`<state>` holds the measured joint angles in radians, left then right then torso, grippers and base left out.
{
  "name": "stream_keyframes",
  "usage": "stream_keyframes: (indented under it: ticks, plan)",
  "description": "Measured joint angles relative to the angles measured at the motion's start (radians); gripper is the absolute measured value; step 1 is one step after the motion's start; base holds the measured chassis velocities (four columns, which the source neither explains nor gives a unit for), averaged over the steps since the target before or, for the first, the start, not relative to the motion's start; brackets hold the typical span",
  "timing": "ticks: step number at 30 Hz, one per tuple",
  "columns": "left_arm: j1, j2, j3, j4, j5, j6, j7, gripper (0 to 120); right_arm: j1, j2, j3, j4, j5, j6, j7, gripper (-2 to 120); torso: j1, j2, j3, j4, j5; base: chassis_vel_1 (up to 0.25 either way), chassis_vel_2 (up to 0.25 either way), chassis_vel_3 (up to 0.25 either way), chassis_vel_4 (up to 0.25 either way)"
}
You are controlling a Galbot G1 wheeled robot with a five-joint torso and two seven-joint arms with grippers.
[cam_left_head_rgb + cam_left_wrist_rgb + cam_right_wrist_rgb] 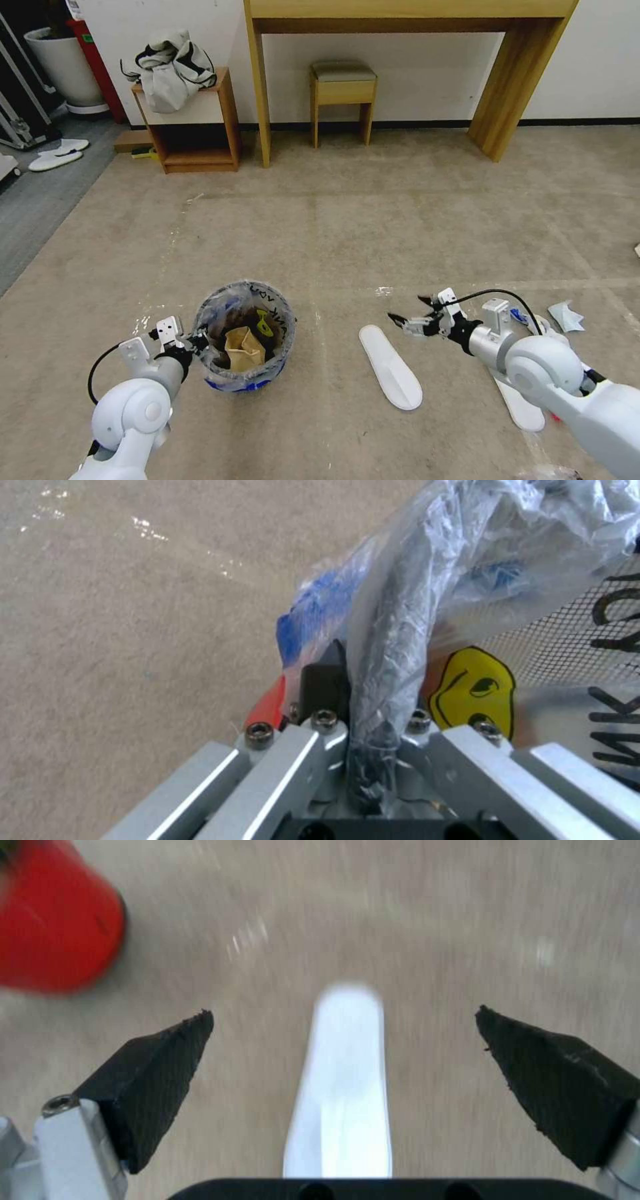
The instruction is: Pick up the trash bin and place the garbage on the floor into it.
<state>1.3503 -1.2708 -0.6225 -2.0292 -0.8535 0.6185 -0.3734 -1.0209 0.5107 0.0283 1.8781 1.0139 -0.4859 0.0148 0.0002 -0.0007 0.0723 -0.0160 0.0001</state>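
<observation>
While left tool [193, 343] grips it, bag-lined trash bin [245, 337] holds brown paper.

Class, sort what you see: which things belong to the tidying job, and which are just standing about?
Job:
bin, held by left tool
slipper under open right tool
crumpled paper

Standing about:
jacket
shelf
stool
desk
planter

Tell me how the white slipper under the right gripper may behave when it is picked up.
The slipper looks thin and flat, so it is probably light and may droop from a grip at one end. It lies flush on the carpet, so the fingers of the open right gripper might struggle to get under its edge. It seems unlikely to roll.
</observation>
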Motion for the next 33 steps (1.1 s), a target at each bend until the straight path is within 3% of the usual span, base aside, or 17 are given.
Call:
stream_keyframes:
  ticks: [4, 6, 11, 13, 16, 20, 28, 33]
  plan:
    - [-0.004, -0.006, 0.0, 0.0, 0.0, -0.001, 0.005, 1, 0.055, -0.002, -0.082, -0.012, 0.11, -0.077, 0.079, 100, 0.0, 0.0, 0.0, 0.0001, 0.0003, 0.0, 0.0, 0.0, 0.0]
    - [-0.003, -0.015, 0.0, -0.004, 0.005, -0.003, 0.011, 1, 0.136, 0.009, -0.208, -0.023, 0.215, -0.141, 0.146, 100, 0.0, 0.0, 0.0, -0.0001, 0.0001, 0.0, 0.0, 0.0, 0.0]
    - [0.004, -0.027, 0.0, -0.012, 0.013, -0.007, 0.019, 1, 0.255, 0.077, -0.357, -0.069, 0.281, -0.172, 0.222, 100, 0.0, 0.0, 0.0, 0.0001, 0.0001, 0.0, 0.0, 0.0, 0.0]
    - [0.014, -0.027, -0.001, -0.017, 0.023, -0.01, 0.025, 1, 0.335, 0.142, -0.439, -0.144, 0.262, -0.171, 0.238, 100, 0.0, 0.0, 0.0, 0.0005, 0.0001, 0.0, 0.0, 0.0, 0.0]
    - [0.02, -0.025, -0.005, -0.021, 0.028, -0.012, 0.028, 1, 0.382, 0.179, -0.497, -0.204, 0.247, -0.173, 0.24, 100, 0.0, 0.0, 0.0, 0.0006, 0.0006, 0.0, 0.0, 0.0, 0.0]
    - [0.025, -0.027, -0.012, -0.027, 0.035, -0.016, 0.03, 1, 0.414, 0.182, -0.568, -0.28, 0.15, -0.167, 0.188, 100, 0.0, 0.0, 0.0, 0.0002, 0.0003, 0.0, 0.0, 0.0, 0.0]
    - [0.032, -0.043, -0.007, -0.03, 0.051, -0.019, 0.035, 1, 0.387, 0.178, -0.57, -0.355, 0.038, -0.147, 0.137, 100, 0.0, 0.0, 0.0, 0.0, 0.0, 0.0, 0.0, 0.0, 0.0]
    - [0.033, -0.044, 0.0, -0.024, 0.058, -0.021, 0.037, 1, 0.358, 0.228, -0.543, -0.42, -0.005, -0.122, 0.116, 100, 0.0, 0.0, 0.0, -0.0001, 0.0002, 0.0, 0.0, 0.0, 0.0]
